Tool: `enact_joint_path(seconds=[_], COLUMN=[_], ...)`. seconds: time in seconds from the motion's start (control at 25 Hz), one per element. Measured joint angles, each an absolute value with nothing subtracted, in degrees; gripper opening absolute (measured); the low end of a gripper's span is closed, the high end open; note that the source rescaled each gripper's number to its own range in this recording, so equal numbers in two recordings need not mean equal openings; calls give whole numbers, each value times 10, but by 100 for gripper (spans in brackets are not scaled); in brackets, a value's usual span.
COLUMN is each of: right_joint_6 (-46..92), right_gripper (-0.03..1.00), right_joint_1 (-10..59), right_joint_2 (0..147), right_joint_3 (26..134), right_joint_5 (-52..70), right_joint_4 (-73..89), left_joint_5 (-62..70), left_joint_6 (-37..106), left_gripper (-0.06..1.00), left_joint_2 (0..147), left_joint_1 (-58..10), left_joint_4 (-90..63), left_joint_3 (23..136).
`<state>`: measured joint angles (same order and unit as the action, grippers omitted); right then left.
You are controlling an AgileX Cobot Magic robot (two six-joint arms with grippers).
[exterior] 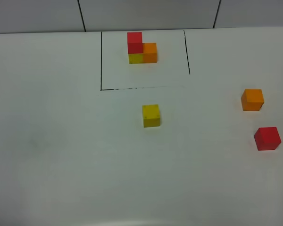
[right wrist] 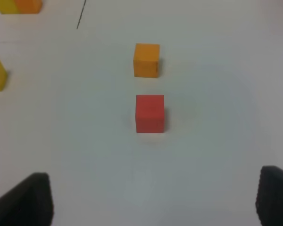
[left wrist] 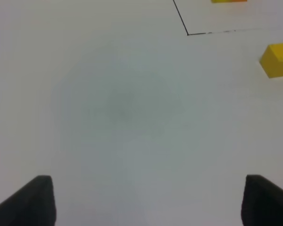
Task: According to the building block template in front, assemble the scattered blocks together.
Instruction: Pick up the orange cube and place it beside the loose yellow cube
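Observation:
The template stands at the back inside a black-line rectangle: red on yellow, orange alongside. The loose yellow cube sits mid-table just in front of the frame. The loose orange cube and loose red cube lie at the right. Neither arm shows in the exterior high view. My left gripper is open and empty over bare table, with the yellow cube far off to one side. My right gripper is open and empty, with the red cube ahead between its fingers and the orange cube beyond it.
The white table reaches a grey panelled wall at the back. The frame's black corner line shows in the left wrist view. A part of the template shows at the edge of the right wrist view.

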<state>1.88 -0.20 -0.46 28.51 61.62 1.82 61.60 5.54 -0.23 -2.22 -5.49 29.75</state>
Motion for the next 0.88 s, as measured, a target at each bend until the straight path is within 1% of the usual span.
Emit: enact_joint_path(seconds=[0.88], right_joint_6=[19], right_gripper=[75], right_joint_1=[-2], right_joint_2=[-5], right_joint_3=[285], right_joint_5=[616], right_joint_4=[18], left_joint_5=[604], left_joint_6=[51], left_gripper=[69], left_joint_2=[-4], left_joint_1=[-22], left_joint_4=[-55], left_joint_3=[289])
